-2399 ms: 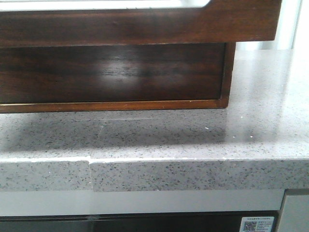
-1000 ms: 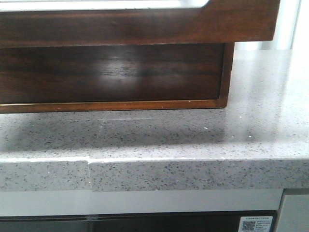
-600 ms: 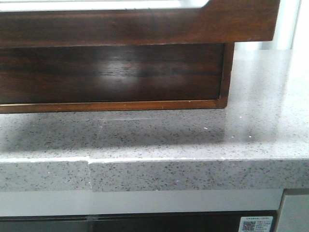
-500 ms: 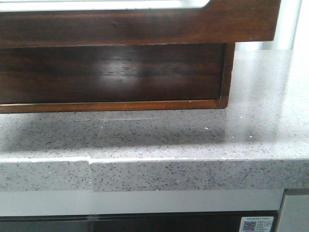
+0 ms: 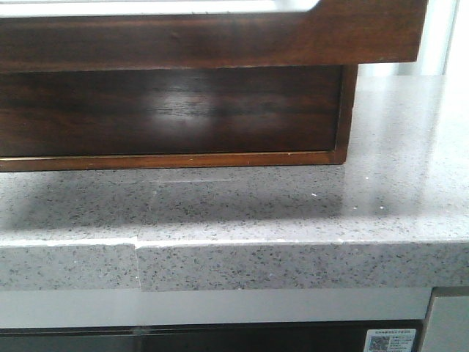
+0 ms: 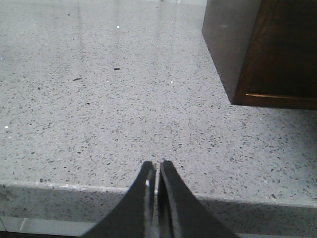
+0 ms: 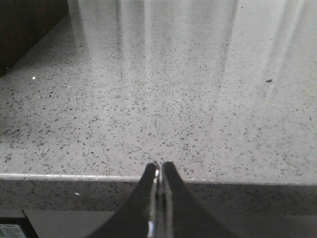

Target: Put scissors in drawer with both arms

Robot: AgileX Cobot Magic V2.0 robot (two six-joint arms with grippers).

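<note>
Desk: grey speckled stone top with a thick front edge; a thin seam runs down that edge left of the middle. It carries the wooden unit.
Wooden unit: dark brown glossy box standing on the desk, its right corner short of the desk's right side. In the left wrist view a corner of it shows with a thin gold line along its base; in the right wrist view only a dark corner appears.
Drawer: wide dark brown front jutting out over the lower part of the unit, with a long shallow cutout along its top edge, the rounded right end of which is seen.
Label: small white sticker low at the right, below the desk, with black marks; the writing is too small to read.
Left gripper: two black tapering fingers pressed together, tips just over the desk's front edge, pointing across the bare top, with the unit's corner ahead and to one side. It holds nothing.
Right gripper: black fingers closed with only a sliver of light between them, tips at the desk's front edge, level with the top. It holds nothing.
Specks: a couple of small dark bits lie on the desk in the left wrist view.
Scissors: not visible in any view.
</note>
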